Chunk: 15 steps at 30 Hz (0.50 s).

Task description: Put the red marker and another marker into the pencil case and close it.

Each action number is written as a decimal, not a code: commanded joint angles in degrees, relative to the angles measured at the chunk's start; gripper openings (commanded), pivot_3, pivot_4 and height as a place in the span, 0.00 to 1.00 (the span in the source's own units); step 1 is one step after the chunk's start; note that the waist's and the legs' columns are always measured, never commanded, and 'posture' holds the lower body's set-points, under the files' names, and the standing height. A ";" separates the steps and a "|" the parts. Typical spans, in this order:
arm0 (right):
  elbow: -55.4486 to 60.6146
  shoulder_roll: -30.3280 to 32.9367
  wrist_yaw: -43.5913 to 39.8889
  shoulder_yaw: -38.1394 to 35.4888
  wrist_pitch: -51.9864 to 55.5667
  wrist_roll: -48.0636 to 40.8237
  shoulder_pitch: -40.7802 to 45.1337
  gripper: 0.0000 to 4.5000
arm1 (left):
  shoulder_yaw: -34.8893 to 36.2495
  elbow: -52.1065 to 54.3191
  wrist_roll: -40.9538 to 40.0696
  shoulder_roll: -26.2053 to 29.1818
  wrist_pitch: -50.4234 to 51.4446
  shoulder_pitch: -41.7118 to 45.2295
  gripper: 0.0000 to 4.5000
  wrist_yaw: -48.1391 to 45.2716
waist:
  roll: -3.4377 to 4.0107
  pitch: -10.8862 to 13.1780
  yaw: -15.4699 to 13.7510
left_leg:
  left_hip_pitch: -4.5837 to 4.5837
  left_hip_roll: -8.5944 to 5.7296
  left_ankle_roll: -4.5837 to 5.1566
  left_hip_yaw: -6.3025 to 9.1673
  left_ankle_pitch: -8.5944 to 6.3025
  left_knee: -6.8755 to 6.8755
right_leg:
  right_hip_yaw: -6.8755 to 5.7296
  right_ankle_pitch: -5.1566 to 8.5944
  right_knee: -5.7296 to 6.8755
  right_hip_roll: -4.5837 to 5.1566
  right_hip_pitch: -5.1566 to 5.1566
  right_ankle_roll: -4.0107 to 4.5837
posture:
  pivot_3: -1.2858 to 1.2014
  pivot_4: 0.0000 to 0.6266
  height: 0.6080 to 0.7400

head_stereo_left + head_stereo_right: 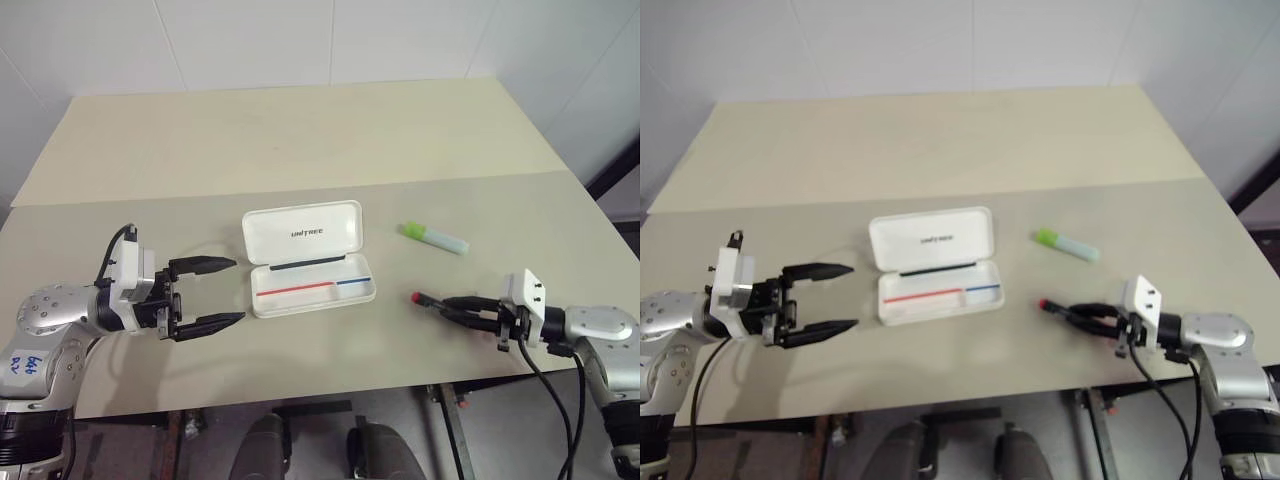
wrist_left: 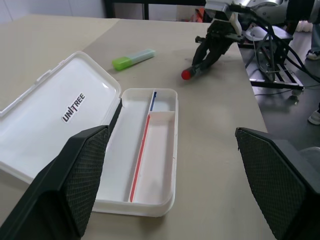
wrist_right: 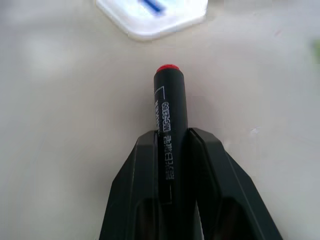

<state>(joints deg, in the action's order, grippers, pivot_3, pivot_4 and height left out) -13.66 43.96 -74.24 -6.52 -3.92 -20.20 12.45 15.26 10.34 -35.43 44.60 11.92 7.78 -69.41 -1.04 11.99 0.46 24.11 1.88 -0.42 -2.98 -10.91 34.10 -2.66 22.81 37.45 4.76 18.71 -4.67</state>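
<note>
Red marker in right gripper points toward pencil case

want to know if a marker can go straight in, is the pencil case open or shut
Open. The pencil case has its lid folded back flat on the table, its "UNITREE" lettering facing up, and the tray's red and blue stripes show.

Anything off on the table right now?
Nothing stands out. The pencil case lies open and intact, the green marker lies flat beside it, and the right hand grips the red marker cleanly.
</note>
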 commanded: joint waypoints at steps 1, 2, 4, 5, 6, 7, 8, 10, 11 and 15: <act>3.15 -0.62 -0.32 0.27 0.18 -1.53 3.44 0.13 | 1.76 -0.58 0.54 -0.09 -1.88 0.04 0.94 0.66 | 0.00 0.00 -0.02 | 0.00 0.00 0.00 0.00 0.00 0.00 | 0.00 0.00 0.01 0.00 0.01 0.00 | 0.52 0.24 1.00; 3.86 -0.90 -0.52 0.59 0.73 -1.90 4.52 0.13 | 1.87 -0.82 0.67 -0.10 -2.16 -0.02 0.94 0.86 | 0.01 0.00 0.01 | 0.00 0.01 -0.01 0.01 0.00 0.00 | -0.01 0.00 0.01 -0.01 0.01 0.00 | 0.52 0.24 1.00; 6.21 -1.72 -0.81 1.78 2.38 -2.76 6.91 0.13 | 2.25 -1.11 0.75 0.02 -2.69 -0.52 0.94 1.09 | 0.01 0.00 0.18 | 0.00 0.02 -0.01 0.01 0.00 0.00 | 0.00 0.00 0.01 -0.01 0.01 0.00 | 0.52 0.24 1.00; 7.65 -2.24 -0.91 2.65 3.48 -3.20 8.17 0.13 | 2.53 -1.26 0.81 0.16 -3.00 -0.94 0.94 1.14 | 0.01 0.01 0.28 | 0.01 0.02 -0.01 0.01 0.00 -0.01 | -0.01 0.00 0.01 -0.01 0.02 0.00 | 0.52 0.24 1.00; 8.63 -2.80 -1.08 3.48 4.25 -3.46 9.44 0.13 | 2.68 -1.38 0.90 0.29 -3.30 -1.30 0.94 1.16 | 0.01 0.01 0.43 | 0.01 0.03 -0.02 0.01 -0.01 -0.01 | -0.01 0.00 0.00 -0.01 0.02 0.00 | 0.52 0.24 1.00; 9.33 -3.38 -1.29 4.31 4.68 -3.55 10.61 0.13 | 2.82 -1.53 1.03 0.43 -3.57 -1.65 0.94 1.17 | 0.01 0.01 0.63 | 0.02 0.03 -0.02 0.01 -0.01 -0.01 | 0.00 0.00 0.00 0.00 0.03 0.00 | 0.52 0.24 1.00; 9.85 -4.29 -1.37 5.64 5.32 -3.39 12.18 0.13 | 3.18 -1.81 1.22 0.66 -3.97 -2.16 0.94 1.06 | 0.00 0.01 0.84 | 0.02 0.03 -0.03 0.01 -0.03 -0.01 | -0.01 0.00 -0.01 0.01 0.03 0.00 | 0.52 0.24 1.00; 9.63 -6.15 -1.72 7.81 5.50 -2.73 14.91 0.13 | 3.93 -2.36 1.56 1.04 -4.59 -3.04 0.94 0.82 | 0.00 0.01 1.10 | 0.04 0.02 -0.02 0.03 -0.04 -0.01 | -0.02 0.00 -0.01 0.01 0.03 0.00 | 0.52 0.24 1.00; 8.83 -7.19 -1.58 8.93 5.22 -1.93 16.36 0.13 | 4.26 -2.66 1.79 1.17 -4.86 -3.33 0.94 0.74 | 0.00 0.01 1.14 | 0.04 0.02 -0.02 0.03 -0.04 -0.01 | -0.02 0.00 -0.01 0.01 0.03 0.00 | 0.52 0.24 1.00; 1.71 -13.88 -0.46 14.03 2.12 2.32 23.87 0.13 | 5.16 -3.66 2.21 1.18 -5.69 -4.43 0.94 0.86 | 0.00 0.01 1.40 | 0.03 0.02 -0.02 0.00 -0.04 -0.01 | 0.00 0.00 0.02 0.01 0.07 0.00 | 0.52 0.24 1.00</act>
<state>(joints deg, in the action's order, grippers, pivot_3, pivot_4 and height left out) -10.46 31.66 -75.21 6.04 0.33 -19.25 33.89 18.53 6.62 -33.42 45.09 7.34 3.74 -68.44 -1.04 12.01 1.87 24.15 1.91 -0.44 -2.99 -10.94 34.09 -2.65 22.81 37.51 4.77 18.81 -4.67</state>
